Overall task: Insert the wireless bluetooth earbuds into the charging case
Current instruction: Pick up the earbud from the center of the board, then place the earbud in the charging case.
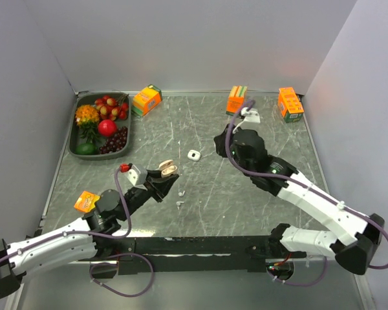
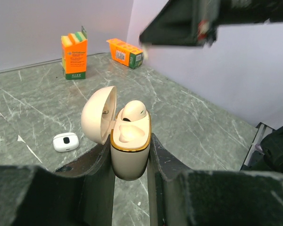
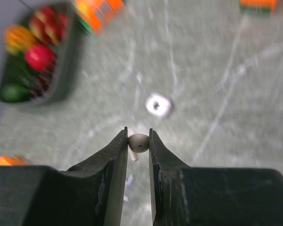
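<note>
probably robot lab: plain walls (image 1: 181,39) boxing marble-look table (image 1: 220,213).

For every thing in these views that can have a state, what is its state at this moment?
charging case: lid open, upright, clamped in the left gripper.
earbud in the case: seated in its socket.
second earbud: pinched in the right gripper.
small white case: closed, lying flat on the table.

A grey-green marbled bench (image 1: 181,123) with pale veins fills the middle of the frame. Plain lilac-grey walls (image 1: 194,39) close it in at top, left and right, evenly lit.
</note>
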`<action>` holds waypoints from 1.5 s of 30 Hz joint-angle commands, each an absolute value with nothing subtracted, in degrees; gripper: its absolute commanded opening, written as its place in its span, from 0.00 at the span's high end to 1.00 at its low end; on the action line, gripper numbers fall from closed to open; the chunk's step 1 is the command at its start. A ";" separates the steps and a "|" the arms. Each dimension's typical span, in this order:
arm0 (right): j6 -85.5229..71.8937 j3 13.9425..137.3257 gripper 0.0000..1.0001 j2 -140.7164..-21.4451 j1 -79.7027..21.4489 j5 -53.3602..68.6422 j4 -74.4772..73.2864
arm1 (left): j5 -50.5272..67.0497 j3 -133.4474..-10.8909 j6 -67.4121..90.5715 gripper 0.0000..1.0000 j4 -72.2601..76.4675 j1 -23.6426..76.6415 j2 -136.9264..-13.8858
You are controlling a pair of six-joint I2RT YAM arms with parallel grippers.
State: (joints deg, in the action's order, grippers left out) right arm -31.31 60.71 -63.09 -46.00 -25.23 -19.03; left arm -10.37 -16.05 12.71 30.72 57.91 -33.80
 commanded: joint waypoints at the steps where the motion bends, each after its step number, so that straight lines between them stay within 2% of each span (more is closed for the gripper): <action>1: -22.60 57.75 1.00 -58.20 -49.12 -27.60 -1.25 | -11.78 -20.21 10.81 0.99 37.96 58.18 -38.65; 7: -13.37 52.92 1.00 -54.85 -56.59 -30.41 15.70 | -10.90 -23.46 8.62 0.99 44.38 58.10 -46.30; 21: -7.74 48.26 1.00 -53.17 -66.88 -32.43 28.64 | -7.65 -25.58 7.29 0.99 52.91 57.48 -52.91; 30: -5.62 48.69 1.00 -56.68 -71.89 -33.40 29.97 | -6.42 -25.31 7.12 0.99 53.79 57.22 -53.17; 45: -5.54 49.04 1.00 -60.03 -73.74 -32.52 29.97 | -6.07 -25.49 8.35 0.99 52.21 57.30 -52.21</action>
